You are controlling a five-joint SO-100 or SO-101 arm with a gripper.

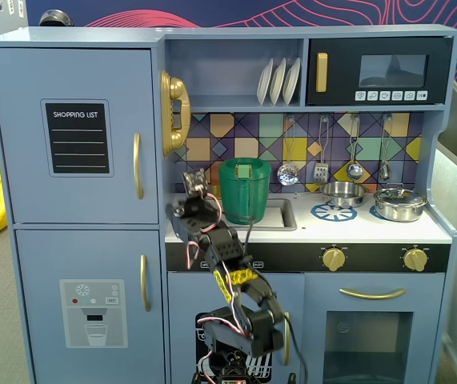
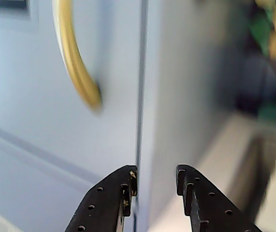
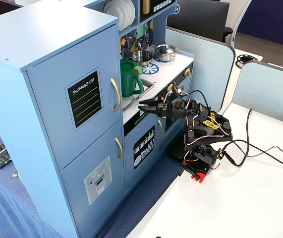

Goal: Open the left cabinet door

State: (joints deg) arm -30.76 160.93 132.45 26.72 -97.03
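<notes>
The left cabinet door point(image 1: 76, 136) is blue-grey with a black "SHOPPING LIST" panel point(image 1: 77, 138) and a curved gold handle point(image 1: 138, 166). It is shut, flush with the cabinet front, and also shows in a fixed view from the side point(image 3: 72, 109). My gripper point(image 3: 141, 107) is open and empty. It points at the door's right edge, just below and right of the handle point(image 3: 116, 94). In the wrist view the gripper point(image 2: 157, 176) straddles the door's edge seam point(image 2: 140, 96), with the handle point(image 2: 75, 63) up to the left. The fingers touch nothing.
A green pitcher point(image 1: 244, 190) stands in the sink close to my wrist. A gold phone point(image 1: 174, 112) hangs on the cabinet's side wall. The water-dispenser door point(image 1: 92, 312) is below. The arm's base point(image 3: 200, 153) and cables point(image 3: 260, 148) sit on the white table.
</notes>
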